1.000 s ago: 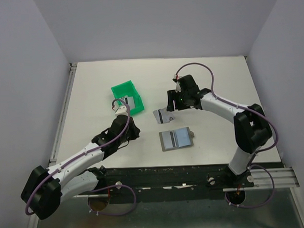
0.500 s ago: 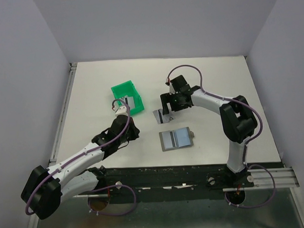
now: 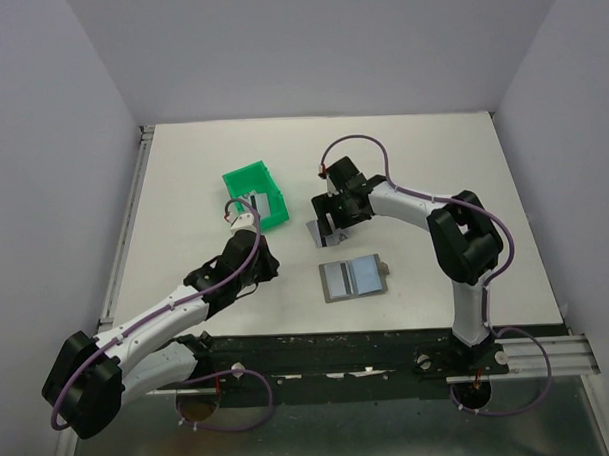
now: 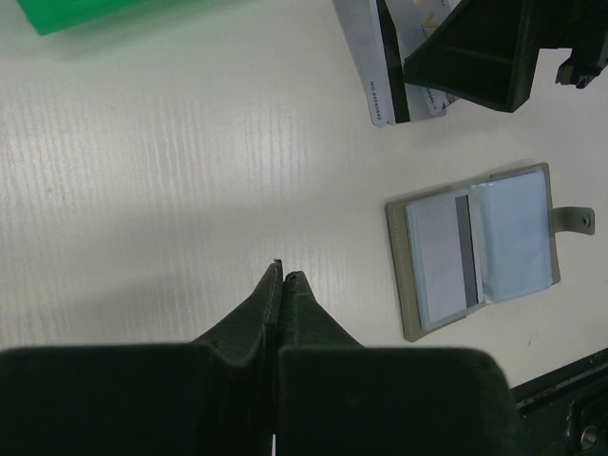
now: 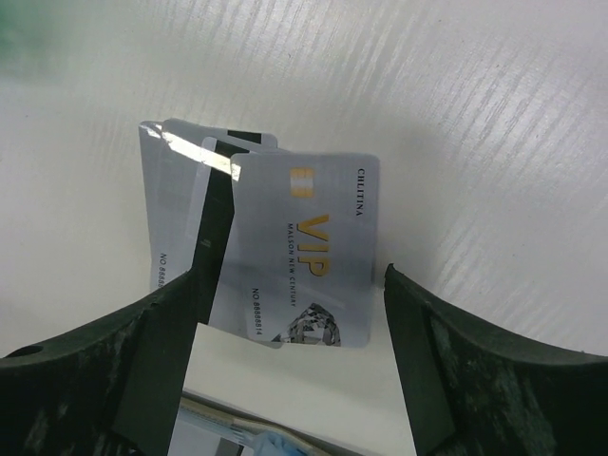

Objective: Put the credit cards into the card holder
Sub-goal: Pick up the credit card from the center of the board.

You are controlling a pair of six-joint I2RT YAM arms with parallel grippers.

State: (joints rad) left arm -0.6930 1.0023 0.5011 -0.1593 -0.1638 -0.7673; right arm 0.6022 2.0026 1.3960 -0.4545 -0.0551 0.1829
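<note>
Several credit cards (image 5: 304,247) lie fanned in a small pile on the table (image 3: 320,230), the top one a silver VIP card face up; they also show in the left wrist view (image 4: 380,57). My right gripper (image 5: 290,275) is open right over them, one finger on each side of the pile, touching nothing. The card holder (image 3: 353,277) lies open just in front of the pile, and one card with a dark stripe sits in its left pocket (image 4: 446,261). My left gripper (image 4: 283,275) is shut and empty, low over bare table to the left of the holder.
A green plastic bin (image 3: 255,197) stands left of the cards with a grey flat piece inside. The table's raised rail (image 3: 134,224) runs along the left. The black front bar (image 3: 389,345) holds the arm bases.
My right gripper has swung left and come down over the card pile, and its jaws have spread wider. The left arm, the cards and the holder have not moved.
</note>
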